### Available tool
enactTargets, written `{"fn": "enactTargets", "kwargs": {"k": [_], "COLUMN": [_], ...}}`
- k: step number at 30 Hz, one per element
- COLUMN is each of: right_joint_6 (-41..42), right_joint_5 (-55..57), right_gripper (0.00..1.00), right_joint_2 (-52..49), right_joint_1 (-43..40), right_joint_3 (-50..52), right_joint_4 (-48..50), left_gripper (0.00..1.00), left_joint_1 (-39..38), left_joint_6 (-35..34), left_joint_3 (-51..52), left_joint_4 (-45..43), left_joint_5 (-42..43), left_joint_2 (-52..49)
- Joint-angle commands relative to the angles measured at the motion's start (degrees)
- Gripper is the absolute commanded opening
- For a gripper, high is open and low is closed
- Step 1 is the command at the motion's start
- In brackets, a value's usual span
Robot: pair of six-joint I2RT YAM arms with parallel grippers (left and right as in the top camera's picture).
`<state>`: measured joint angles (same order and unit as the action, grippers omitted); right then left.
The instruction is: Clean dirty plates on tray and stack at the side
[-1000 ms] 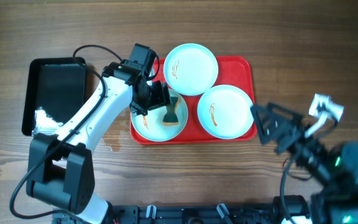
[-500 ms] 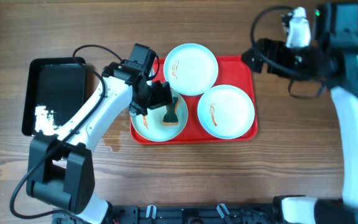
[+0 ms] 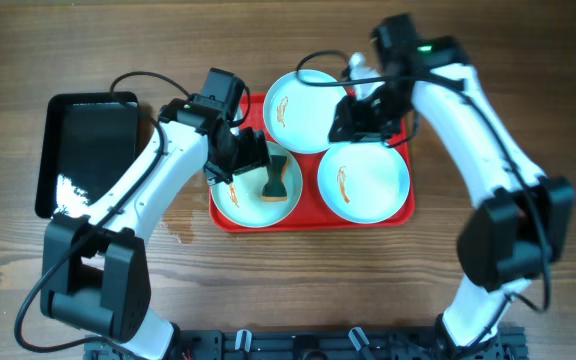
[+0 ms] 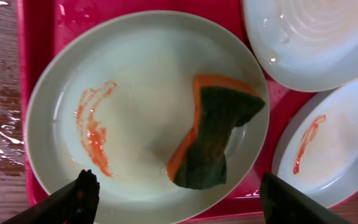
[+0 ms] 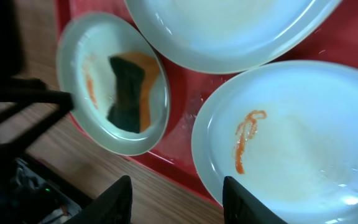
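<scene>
The red tray (image 3: 396, 106) carries three pale plates. On the left plate (image 3: 238, 205) there is an orange-red smear, and a green-and-orange sponge (image 3: 275, 180) lies loose on it. My left gripper (image 3: 242, 164) hovers open over this plate, with the sponge (image 4: 213, 140) just ahead of its fingers (image 4: 82, 196). The top plate (image 3: 308, 108) and the right plate (image 3: 363, 180) each show a smear. My right gripper (image 3: 368, 128) hangs open between those two, above the far rim of the right plate (image 5: 291, 143), and holds nothing.
A glossy black tray (image 3: 88, 150) lies on the wooden table, left of the red one, with a wet glint at its near edge. Water spots (image 3: 178, 235) mark the wood beside the red tray's front left corner.
My right arm has swung in from the right side to hang over the tray between the top and right plates. Left arm and sponge have barely shifted.
</scene>
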<state>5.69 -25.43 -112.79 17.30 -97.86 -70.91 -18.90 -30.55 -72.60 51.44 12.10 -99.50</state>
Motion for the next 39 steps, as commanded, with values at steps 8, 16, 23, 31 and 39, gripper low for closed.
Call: {"fn": "enactTargets", "kwargs": {"k": [8, 16, 23, 31, 39], "right_joint_6": [0.3, 5.0, 6.3, 4.6, 4.7], "right_joint_5": [5.3, 13.4, 13.2, 9.1, 7.1], "right_gripper": [0.44, 0.33, 0.38, 0.19, 0.21], "right_joint_2": [-8.6, -8.9, -9.0, -9.7, -9.7], "right_joint_1": [7.3, 10.8, 10.9, 12.0, 12.4], "right_joint_3": [0.5, 0.9, 0.9, 5.9, 11.2], "right_joint_4": [2.4, 8.2, 8.9, 11.3, 17.8], "left_gripper": [0.86, 0.85, 0.85, 0.86, 0.86], "left_joint_1": [2.4, 4.3, 6.4, 6.7, 6.8], "left_joint_6": [0.5, 0.5, 0.7, 0.8, 1.8], "left_joint_3": [-0.3, -0.3, -0.3, -0.3, -0.3], "left_joint_4": [1.4, 2.7, 4.4, 4.6, 5.0], "left_joint_5": [-1.6, -2.4, -2.8, -2.8, -3.0], "left_joint_2": [-0.6, -0.6, -0.6, -0.6, -0.6]}}
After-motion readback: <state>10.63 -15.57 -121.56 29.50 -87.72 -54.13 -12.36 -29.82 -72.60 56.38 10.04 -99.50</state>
